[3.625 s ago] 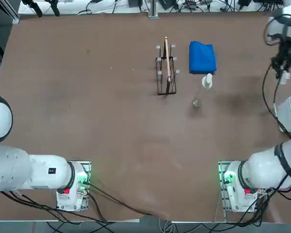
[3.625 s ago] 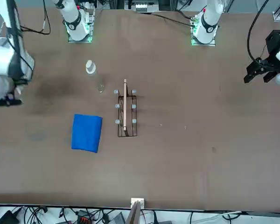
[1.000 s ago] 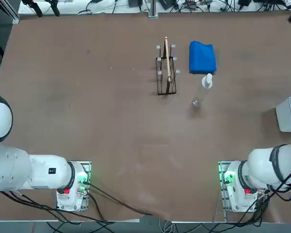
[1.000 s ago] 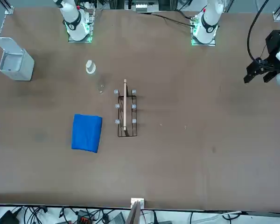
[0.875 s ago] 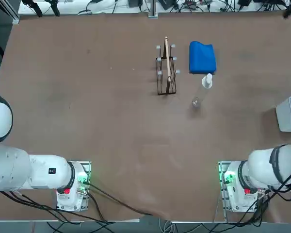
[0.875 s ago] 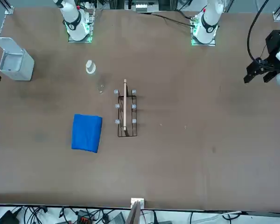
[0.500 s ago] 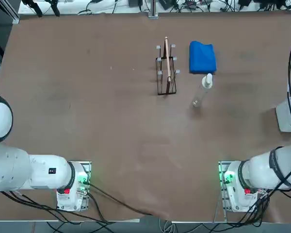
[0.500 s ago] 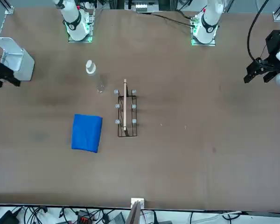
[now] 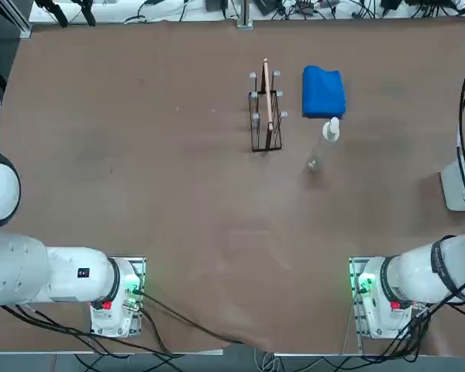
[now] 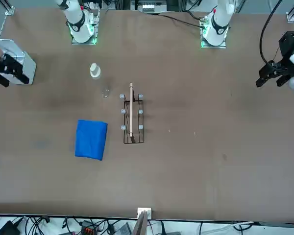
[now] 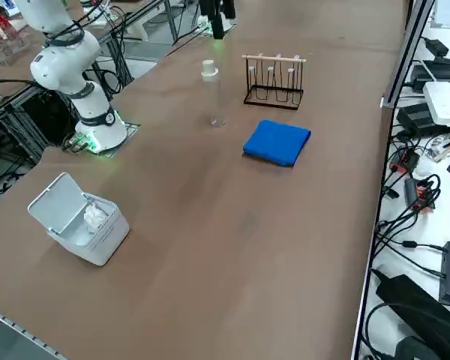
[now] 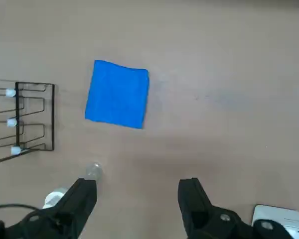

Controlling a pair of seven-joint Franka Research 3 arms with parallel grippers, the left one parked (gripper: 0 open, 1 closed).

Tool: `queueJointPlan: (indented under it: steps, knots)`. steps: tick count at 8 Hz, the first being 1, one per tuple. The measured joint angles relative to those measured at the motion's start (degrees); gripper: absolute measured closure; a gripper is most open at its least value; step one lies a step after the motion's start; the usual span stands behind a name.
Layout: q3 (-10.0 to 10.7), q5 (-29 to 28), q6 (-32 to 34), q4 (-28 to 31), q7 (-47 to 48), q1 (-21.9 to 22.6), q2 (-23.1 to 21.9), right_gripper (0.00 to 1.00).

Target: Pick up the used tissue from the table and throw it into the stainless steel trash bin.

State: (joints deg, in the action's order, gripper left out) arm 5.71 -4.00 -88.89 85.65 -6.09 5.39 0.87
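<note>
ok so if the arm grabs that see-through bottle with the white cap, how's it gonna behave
The bottle will probably feel light, since it looks clear and empty. Its narrow upright shape suggests a sideways nudge could tip it. The smooth walls may slip a little in the grip.

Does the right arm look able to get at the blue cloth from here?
Probably yes: the right gripper is open and empty, and nothing lies on the blue cloth, though the bottle stands close by.
</note>
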Motion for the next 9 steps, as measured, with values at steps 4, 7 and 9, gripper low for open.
queueJointPlan:
  steps: [4,7,9]
  knots:
    - [-3.56,3.67,0.60,3.80,1.38,-0.06,-2.90,0.00]
    - [-3.67,3.77,0.56,5.03,1.55,-0.76,-3.79,0.00]
    - [-3.65,3.77,0.55,5.04,2.11,-1.11,-3.79,0.00]
